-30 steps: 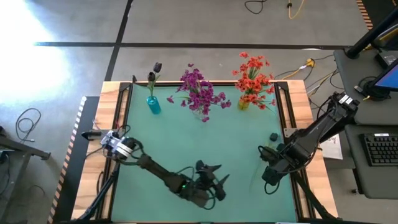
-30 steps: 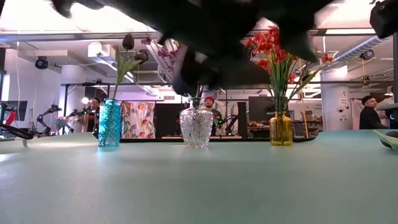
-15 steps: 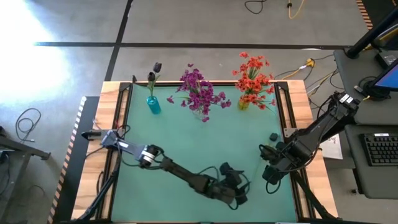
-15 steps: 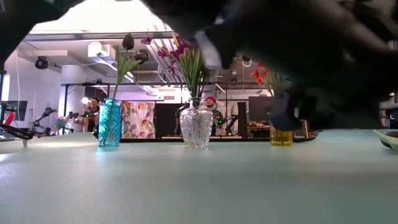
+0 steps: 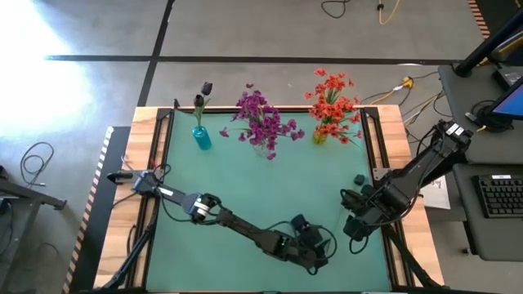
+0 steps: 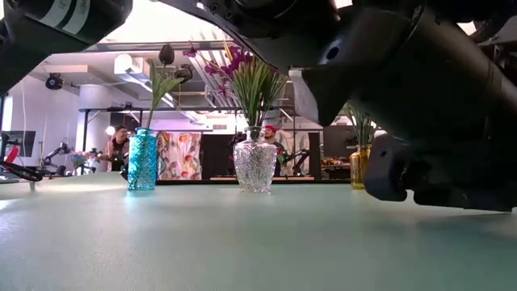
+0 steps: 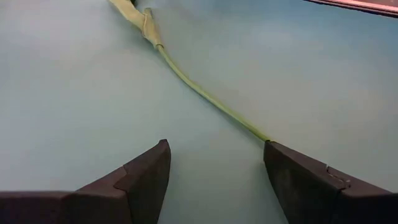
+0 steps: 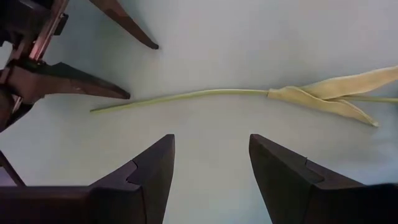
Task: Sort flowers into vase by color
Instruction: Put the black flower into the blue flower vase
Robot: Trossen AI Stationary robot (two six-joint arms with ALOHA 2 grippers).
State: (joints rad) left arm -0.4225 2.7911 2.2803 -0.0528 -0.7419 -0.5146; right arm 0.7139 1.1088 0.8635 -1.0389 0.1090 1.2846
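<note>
One flower lies flat on the green table by its right side, with a dark bud (image 5: 358,180), pale leaves (image 8: 329,96) and a thin green stem (image 7: 205,96). My left gripper (image 7: 214,162) is low over the table, open, at the stem's free end (image 7: 264,137). Its fingers (image 8: 112,87) also show in the right wrist view. Above the stem's middle (image 8: 186,94), my right gripper (image 8: 211,155) hangs open, pointing down. Three vases stand along the far edge: teal (image 5: 201,137) with dark buds, clear (image 5: 263,147) with magenta flowers, yellow (image 5: 320,137) with orange-red flowers. My left gripper has one fingertip (image 7: 273,149) right beside the stem's free end, coming in low from the table's left. Whether that finger touches the stem, I cannot tell. The stem lies flat on the table.
The left arm (image 5: 237,224) stretches across the near half of the table and fills much of the low view, hiding part of the yellow vase (image 6: 358,166). Wooden rails (image 5: 372,139) border the table. People stand in the room behind.
My left gripper has swept toward the table's right edge and sunk toward the table, reaching the free end of the lying flower's stem, with the arm stretching out. Its fingers stay open. The flower has not moved.
</note>
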